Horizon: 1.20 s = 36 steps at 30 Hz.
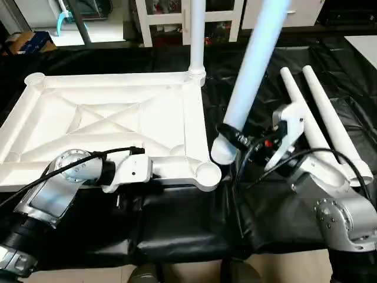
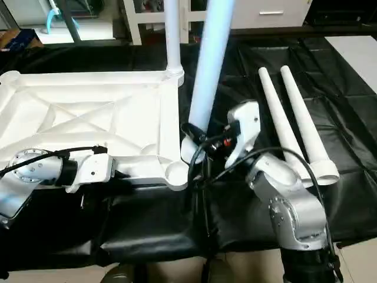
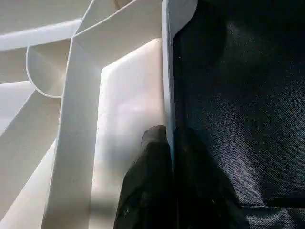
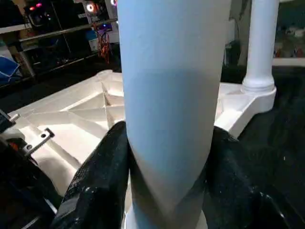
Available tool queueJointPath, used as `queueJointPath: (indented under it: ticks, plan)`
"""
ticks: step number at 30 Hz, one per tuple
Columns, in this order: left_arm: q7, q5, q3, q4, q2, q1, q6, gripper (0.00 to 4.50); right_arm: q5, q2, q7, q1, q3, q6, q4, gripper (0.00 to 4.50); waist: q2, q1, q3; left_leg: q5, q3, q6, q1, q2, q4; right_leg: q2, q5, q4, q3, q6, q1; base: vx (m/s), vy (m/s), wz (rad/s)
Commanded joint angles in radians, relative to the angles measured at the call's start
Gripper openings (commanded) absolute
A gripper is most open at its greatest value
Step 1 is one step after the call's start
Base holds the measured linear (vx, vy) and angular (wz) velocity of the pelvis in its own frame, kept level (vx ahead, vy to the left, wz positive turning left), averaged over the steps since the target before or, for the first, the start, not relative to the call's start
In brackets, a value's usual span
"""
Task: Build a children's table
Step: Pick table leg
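Observation:
The white table top (image 1: 106, 118) lies ribbed side up on the black cloth. One leg (image 1: 197, 35) stands upright in its far right corner socket. My left gripper (image 3: 170, 143) is shut on the top's near rim, with one black finger (image 3: 143, 191) on each side of the thin wall. A second leg (image 1: 253, 71) leans to the right, and my right gripper (image 1: 235, 138) is shut on it close to its wide end. That end hangs just right of the near right socket (image 1: 207, 173). Two more legs (image 1: 293, 91) (image 1: 327, 115) lie side by side on the cloth at the right.
The black cloth (image 1: 177, 224) covers the work surface up to its near edge. Black cables loop over both forearms. White shelving (image 1: 165, 17) stands behind the table, and a box (image 1: 26, 41) sits at the far left.

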Motion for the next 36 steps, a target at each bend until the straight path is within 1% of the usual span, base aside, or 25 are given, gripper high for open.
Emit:
queueJointPath:
  ticks: [1, 2, 3, 4, 6, 7, 8, 9, 10, 12, 15, 18, 19, 21, 22, 23, 24, 25, 26, 27, 28, 30, 31, 34, 36]
  plan:
    - [0.051, 0.014, -0.001, -0.011, -0.015, 0.024, 0.000, 0.01, 0.019, -0.006, 0.006, -0.001, -0.021, 0.006, -0.007, 1.87, -0.003, -0.001, -0.070, -0.290, -0.002, -0.001, 0.014, 0.018, -0.078, -0.025, -0.317, -0.075, 0.027, -0.179, 0.053, 0.000, 0.000, 0.00]
    - [0.052, 0.009, 0.003, -0.018, -0.017, 0.026, 0.005, 0.01, 0.020, -0.008, 0.006, -0.002, -0.024, 0.006, -0.006, 1.87, -0.004, -0.002, -0.068, -0.288, -0.002, 0.001, 0.014, 0.017, -0.078, -0.025, -0.318, -0.076, 0.028, -0.179, 0.052, 0.000, 0.000, 0.00]
    - [0.042, -0.007, 0.009, -0.035, -0.018, 0.031, 0.030, 0.32, 0.022, -0.010, 0.006, -0.005, -0.029, 0.007, -0.004, 1.87, -0.002, -0.001, -0.069, -0.288, 0.000, 0.004, 0.018, 0.018, -0.078, -0.024, -0.318, -0.077, 0.029, -0.179, 0.049, 0.000, 0.000, 0.00]
    - [0.035, -0.033, 0.019, -0.058, -0.022, 0.037, 0.057, 0.32, 0.023, -0.013, 0.005, -0.008, -0.035, 0.010, -0.005, 1.87, -0.004, -0.001, -0.070, -0.270, 0.000, 0.007, 0.017, 0.017, -0.078, -0.024, -0.296, -0.074, 0.029, -0.184, 0.053, 0.000, 0.000, 0.00]
    - [0.032, -0.087, 0.037, -0.111, -0.040, 0.046, 0.088, 0.32, 0.024, -0.022, 0.003, -0.013, -0.045, 0.013, -0.004, 1.87, -0.004, -0.002, -0.071, -0.249, 0.001, 0.012, 0.014, 0.017, -0.077, -0.023, -0.272, -0.072, 0.030, -0.193, 0.054, 0.000, 0.000, 0.00]
    - [0.032, -0.087, 0.037, -0.111, -0.040, 0.046, 0.088, 0.55, 0.024, -0.022, 0.003, -0.013, -0.045, 0.013, -0.004, 1.87, -0.004, -0.002, -0.073, -0.232, 0.002, 0.018, 0.016, 0.018, -0.076, -0.024, -0.245, -0.070, 0.030, -0.203, 0.055, 0.000, 0.000, 0.00]
    - [0.053, -0.089, 0.040, -0.128, -0.058, 0.044, 0.066, 0.73, 0.026, -0.029, 0.004, -0.018, -0.049, 0.013, -0.002, 1.87, -0.005, -0.001, -0.074, -0.220, 0.003, 0.023, 0.015, 0.018, -0.074, -0.023, -0.225, -0.069, 0.030, -0.207, 0.056, 0.000, 0.000, 0.00]
    - [0.053, -0.089, 0.040, -0.128, -0.058, 0.044, 0.066, 0.73, 0.026, -0.029, 0.004, -0.018, -0.049, 0.013, -0.002, 1.87, -0.004, 0.000, -0.078, -0.191, 0.005, 0.036, 0.017, 0.018, -0.071, -0.021, -0.174, -0.066, 0.030, -0.219, 0.056, 0.000, 0.000, 0.00]
    - [0.061, -0.070, 0.031, -0.120, -0.065, 0.039, 0.046, 0.80, 0.026, -0.032, 0.005, -0.021, -0.049, 0.012, 0.001, 1.87, -0.004, 0.000, -0.078, -0.167, 0.006, 0.049, 0.015, 0.017, -0.069, -0.019, -0.129, -0.062, 0.029, -0.232, 0.058, 0.000, 0.000, 0.00]
    - [0.060, -0.067, 0.028, -0.117, -0.065, 0.037, 0.044, 0.80, 0.025, -0.033, 0.005, -0.022, -0.049, 0.011, 0.002, 1.87, -0.007, -0.001, -0.077, -0.152, 0.007, 0.063, 0.012, 0.015, -0.067, -0.019, -0.108, -0.061, 0.028, -0.237, 0.062, 0.000, 0.000, 0.00]
    - [0.062, -0.035, 0.014, -0.086, -0.061, 0.036, 0.018, 0.80, 0.022, -0.036, 0.009, -0.026, -0.050, 0.011, 0.004, 1.87, -0.007, -0.001, -0.074, -0.164, 0.008, 0.066, 0.013, 0.015, -0.068, -0.021, -0.144, -0.066, 0.029, -0.232, 0.063, 0.000, 0.000, 0.00]
    - [0.065, -0.016, 0.007, -0.068, -0.057, 0.034, 0.008, 0.80, 0.025, -0.042, 0.011, -0.027, -0.051, 0.012, 0.003, 1.87, -0.006, -0.002, -0.071, -0.211, 0.008, 0.046, 0.016, 0.017, -0.072, -0.022, -0.221, -0.073, 0.030, -0.211, 0.059, 0.000, 0.000, 0.00]
    - [0.065, -0.019, 0.007, -0.071, -0.058, 0.034, 0.013, 0.80, 0.025, -0.043, 0.011, -0.026, -0.051, 0.011, 0.001, 1.87, -0.004, -0.002, -0.070, -0.224, 0.008, 0.037, 0.017, 0.017, -0.073, -0.022, -0.241, -0.074, 0.030, -0.205, 0.057, 0.000, 0.000, 0.00]
    - [0.064, -0.030, 0.005, -0.084, -0.067, 0.037, 0.033, 0.80, 0.027, -0.045, 0.010, -0.022, -0.050, 0.011, -0.003, 1.87, -0.003, -0.001, -0.070, -0.237, 0.007, 0.027, 0.020, 0.018, -0.075, -0.022, -0.252, -0.075, 0.030, -0.201, 0.055, 0.000, 0.000, 0.00]
    - [0.064, -0.039, 0.002, -0.093, -0.073, 0.039, 0.046, 0.97, 0.027, -0.046, 0.009, -0.019, -0.049, 0.011, -0.006, 1.87, 0.000, -0.001, -0.071, -0.238, 0.007, 0.022, 0.019, 0.018, -0.075, -0.021, -0.246, -0.074, 0.030, -0.202, 0.055, 0.000, 0.000, 0.00]
    - [0.063, -0.041, 0.001, -0.096, -0.075, 0.040, 0.051, 1.08, 0.027, -0.046, 0.009, -0.019, -0.049, 0.011, -0.006, 1.87, -0.001, -0.001, -0.071, -0.236, 0.007, 0.020, 0.019, 0.018, -0.075, -0.021, -0.238, -0.073, 0.031, -0.204, 0.056, 0.000, 0.000, 0.00]
    - [0.061, -0.049, -0.004, -0.105, -0.081, 0.043, 0.066, 1.08, 0.026, -0.045, 0.007, -0.016, -0.047, 0.010, -0.009, 1.87, -0.001, -0.001, -0.074, -0.227, 0.008, 0.021, 0.020, 0.018, -0.073, -0.020, -0.215, -0.071, 0.031, -0.209, 0.056, 0.000, 0.000, 0.00]
    - [0.061, -0.049, -0.004, -0.105, -0.081, 0.043, 0.066, 1.08, 0.026, -0.045, 0.007, -0.016, -0.047, 0.010, -0.009, 1.87, -0.001, 0.000, -0.075, -0.215, 0.008, 0.024, 0.018, 0.017, -0.073, -0.020, -0.190, -0.069, 0.031, -0.217, 0.058, 0.000, 0.000, 0.00]
    - [0.076, -0.037, -0.008, -0.101, -0.089, 0.042, 0.056, 1.18, 0.026, -0.043, 0.005, -0.014, -0.045, 0.010, -0.013, 1.87, 0.003, 0.001, -0.076, -0.209, 0.007, 0.025, 0.019, 0.017, -0.071, -0.020, -0.178, -0.067, 0.030, -0.221, 0.059, 0.000, 0.000, 0.00]
    - [0.087, -0.026, -0.012, -0.094, -0.096, 0.041, 0.044, 1.27, 0.026, -0.042, 0.003, -0.012, -0.043, 0.010, -0.015, 1.87, 0.001, -0.001, -0.077, -0.204, 0.009, 0.031, 0.017, 0.016, -0.070, -0.019, -0.159, -0.067, 0.030, -0.226, 0.060, 0.000, 0.000, 0.00]
    - [0.090, -0.020, -0.014, -0.088, -0.101, 0.041, 0.037, 1.27, 0.026, -0.041, 0.002, -0.011, -0.042, 0.010, -0.018, 1.87, 0.001, 0.000, -0.077, -0.200, 0.009, 0.035, 0.017, 0.016, -0.070, -0.019, -0.150, -0.066, 0.030, -0.230, 0.061, 0.000, 0.000, 0.00]
    - [0.091, -0.016, -0.018, -0.082, -0.108, 0.040, 0.030, 1.27, 0.026, -0.041, 0.003, -0.009, -0.040, 0.010, -0.020, 1.87, -0.001, 0.001, -0.078, -0.199, 0.009, 0.040, 0.016, 0.016, -0.069, -0.020, -0.153, -0.067, 0.030, -0.231, 0.062, 0.000, 0.000, 0.00]
    - [0.093, -0.013, -0.020, -0.079, -0.111, 0.040, 0.028, 1.27, 0.026, -0.041, 0.003, -0.008, -0.039, 0.010, -0.020, 1.87, 0.001, 0.001, -0.077, -0.205, 0.009, 0.039, 0.017, 0.017, -0.070, -0.020, -0.163, -0.068, 0.030, -0.231, 0.061, 0.000, 0.000, 0.00]
    - [0.101, -0.005, -0.028, -0.073, -0.119, 0.037, 0.025, 1.27, 0.027, -0.043, 0.004, -0.006, -0.037, 0.010, -0.022, 1.87, 0.000, 0.001, -0.076, -0.222, 0.008, 0.034, 0.017, 0.018, -0.071, -0.021, -0.193, -0.070, 0.030, -0.225, 0.061, 0.000, 0.000, 0.00]
    - [0.109, 0.004, -0.031, -0.061, -0.120, 0.033, 0.018, 1.27, 0.027, -0.043, 0.004, -0.007, -0.036, 0.011, -0.022, 1.87, -0.001, 0.000, -0.076, -0.221, 0.009, 0.033, 0.018, 0.018, -0.071, -0.020, -0.193, -0.071, 0.031, -0.222, 0.060, 0.000, 0.000, 0.00]
